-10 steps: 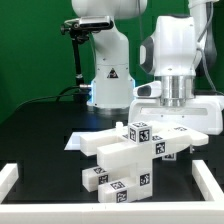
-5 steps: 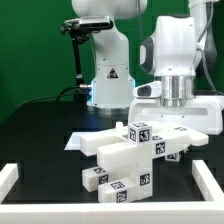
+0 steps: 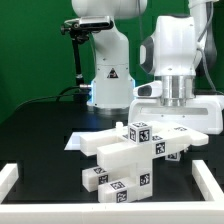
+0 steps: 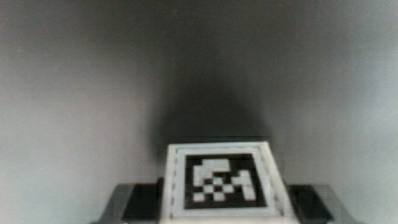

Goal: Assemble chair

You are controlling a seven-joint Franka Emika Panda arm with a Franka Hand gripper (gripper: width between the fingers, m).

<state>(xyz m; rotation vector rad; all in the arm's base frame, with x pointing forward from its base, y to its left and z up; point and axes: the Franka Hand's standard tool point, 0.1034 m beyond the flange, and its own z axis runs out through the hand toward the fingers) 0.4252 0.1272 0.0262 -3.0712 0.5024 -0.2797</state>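
Note:
The chair (image 3: 128, 158) is a cluster of matte white blocks and slabs with black-and-white tags, lying at the middle of the black table. My gripper (image 3: 178, 127) comes straight down onto a small block behind its larger parts at the exterior view's right. In the wrist view a white tagged block (image 4: 224, 180) of the chair sits between the two dark fingers (image 4: 135, 201), and both press against its sides. My gripper (image 4: 221, 206) is shut on that block. The exterior view hides the fingertips behind the chair parts.
A low white border rail (image 3: 12, 180) frames the table at the left, the right and the front. A white robot base (image 3: 108, 75) stands behind the chair. A thin flat white piece (image 3: 76, 142) lies just left of the chair.

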